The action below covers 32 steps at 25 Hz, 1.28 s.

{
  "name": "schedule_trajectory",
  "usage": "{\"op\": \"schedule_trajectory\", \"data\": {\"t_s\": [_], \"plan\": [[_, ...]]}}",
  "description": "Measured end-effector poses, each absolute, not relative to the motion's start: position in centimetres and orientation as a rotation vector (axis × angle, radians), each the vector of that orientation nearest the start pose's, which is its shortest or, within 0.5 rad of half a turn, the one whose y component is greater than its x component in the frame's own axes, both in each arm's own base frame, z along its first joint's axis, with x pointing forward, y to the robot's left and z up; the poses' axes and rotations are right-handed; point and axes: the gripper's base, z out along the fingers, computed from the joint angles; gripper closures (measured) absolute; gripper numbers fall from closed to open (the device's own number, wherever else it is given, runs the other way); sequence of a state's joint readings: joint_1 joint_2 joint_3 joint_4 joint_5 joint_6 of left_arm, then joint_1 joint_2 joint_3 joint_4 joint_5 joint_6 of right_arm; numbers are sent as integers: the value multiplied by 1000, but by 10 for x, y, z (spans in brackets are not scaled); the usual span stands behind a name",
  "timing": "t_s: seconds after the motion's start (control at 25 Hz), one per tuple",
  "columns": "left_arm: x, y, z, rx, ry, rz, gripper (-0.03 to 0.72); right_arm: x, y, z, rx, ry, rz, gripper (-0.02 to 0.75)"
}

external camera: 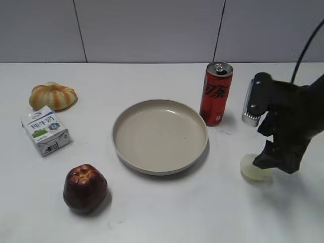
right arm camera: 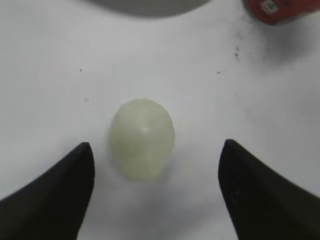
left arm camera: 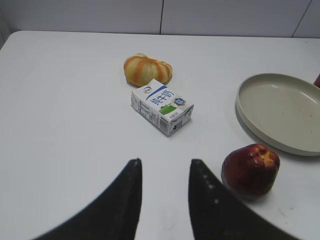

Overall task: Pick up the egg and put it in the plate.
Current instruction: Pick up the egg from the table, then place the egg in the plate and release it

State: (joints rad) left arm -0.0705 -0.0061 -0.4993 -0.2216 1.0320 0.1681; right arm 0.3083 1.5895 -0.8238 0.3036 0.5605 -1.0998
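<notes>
Egg: the egg point(right arm camera: 142, 145) lay on the white table point(external camera: 167, 212), to the right of the plate point(external camera: 160, 135) and well clear of its rim, in front of the red can point(external camera: 216, 93). In the exterior view the right arm's hardware hid part of it.

Right gripper: the right gripper point(right arm camera: 150, 192) stood wide apart, one finger point(right arm camera: 52, 197) on each side of the egg, neither touching it. It held nothing.

Left gripper: the left gripper point(left arm camera: 164, 200) was parted and empty too, hanging over bare table near the apple point(left arm camera: 250, 170) and the milk carton point(left arm camera: 161, 106), far from the egg.

Feel of the egg: small, smooth and a little glossy, so I judged it light and likely slippery. Its rounded sides would tend to squirt out of a pinch. Whether it was a real, brittle shell or a model I could not tell; gentle pressure seemed wise either way.

Where to grip: across the widest part of the oval, pads meeting the two long flanks squarely, with the egg centred between them. It sat a shade to the left of centre in the wrist view.

Plate: empty, with a low rim that looked easy to clear.

Task stage: grasp not yet made.
</notes>
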Motion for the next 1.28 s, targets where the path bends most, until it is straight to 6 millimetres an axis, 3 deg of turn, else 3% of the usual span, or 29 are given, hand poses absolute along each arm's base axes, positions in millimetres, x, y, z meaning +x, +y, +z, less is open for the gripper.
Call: {"op": "schedule_trajectory", "data": {"t_s": [0.24, 0.4, 0.56, 0.68, 0.84, 1.04, 1.16, 1.28], "plan": [[-7, -17, 281, 244, 1982, -202, 456, 274, 111, 140, -1672, 2334, 72, 154], [-7, -17, 281, 244, 1982, -202, 456, 278, 110, 125, -1689, 2355, 39, 154], [-7, -17, 281, 246, 1981, -200, 456, 280, 109, 120, -1703, 2351, 21, 178], [-7, -17, 281, 244, 1982, -202, 456, 282, 109, 121, -1721, 2331, -1, 299], [-7, -17, 281, 244, 1982, -201, 456, 289, 115, 129, -1749, 2314, 3, 293], [-7, -17, 281, 245, 1981, -200, 456, 291, 153, 159, -1836, 2165, 8, 293], [-7, -17, 281, 244, 1982, -201, 456, 292, 193, 181, -1885, 1997, 4, 293], [-7, -17, 281, 245, 1982, -201, 456, 297, 229, 191, -1906, 1871, 5, 293]]}}
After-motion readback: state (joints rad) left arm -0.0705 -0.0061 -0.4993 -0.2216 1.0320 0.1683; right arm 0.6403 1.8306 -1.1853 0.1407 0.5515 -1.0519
